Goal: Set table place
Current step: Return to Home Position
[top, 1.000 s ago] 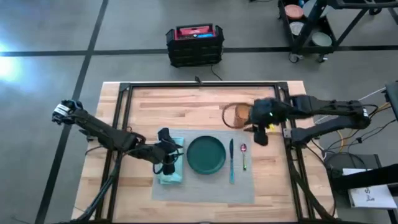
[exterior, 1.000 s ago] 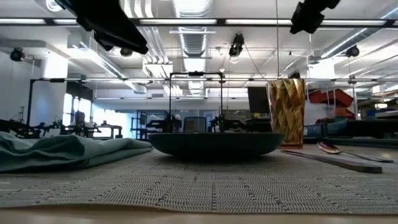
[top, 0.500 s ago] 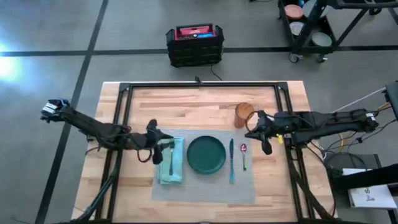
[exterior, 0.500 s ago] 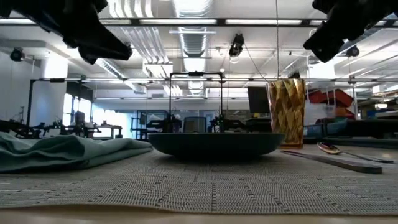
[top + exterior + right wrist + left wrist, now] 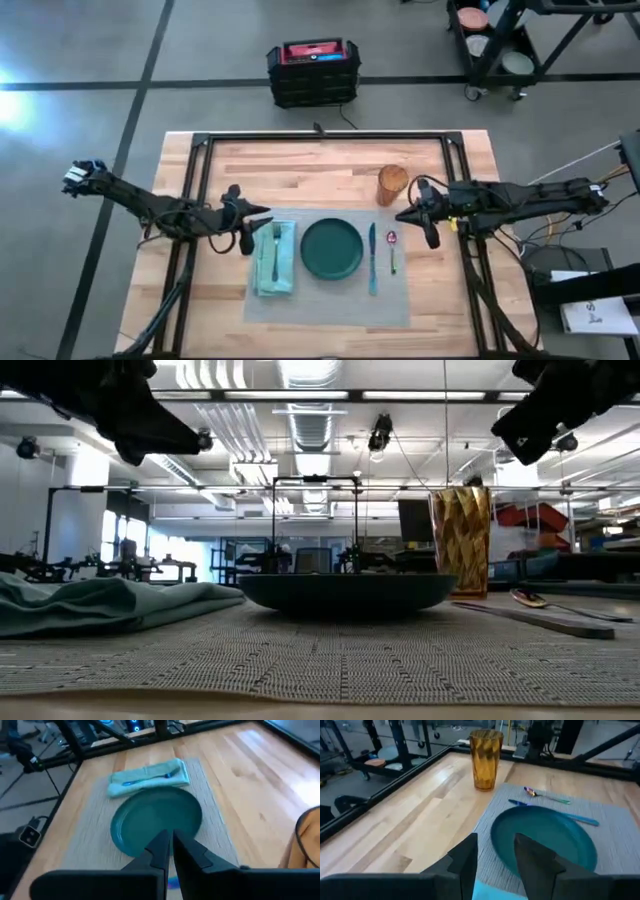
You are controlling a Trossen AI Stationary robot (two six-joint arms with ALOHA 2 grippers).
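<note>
The grey placemat [image 5: 330,292] lies flat on the wooden table [image 5: 300,170]. On it sit a dark green plate [image 5: 332,248], a teal napkin [image 5: 273,262] with a fork [image 5: 150,779] on top, a knife [image 5: 371,258] and a spoon [image 5: 391,250]. An amber glass [image 5: 392,184] stands upright on the wood beyond the mat's far right corner. My left gripper [image 5: 258,224] hovers open above the mat's left edge, beside the napkin. My right gripper [image 5: 402,214] hovers shut just right of the spoon, near the glass. Neither touches anything.
Black rails [image 5: 320,137] frame the tabletop. A black crate [image 5: 313,72] stands on the floor beyond the far edge. Bare wood lies between the mat and the far rail.
My left gripper has drawn back from above the napkin toward the table's left edge. My right gripper has pulled away from the glass toward the right edge. The glass, napkin and cutlery have stayed put.
</note>
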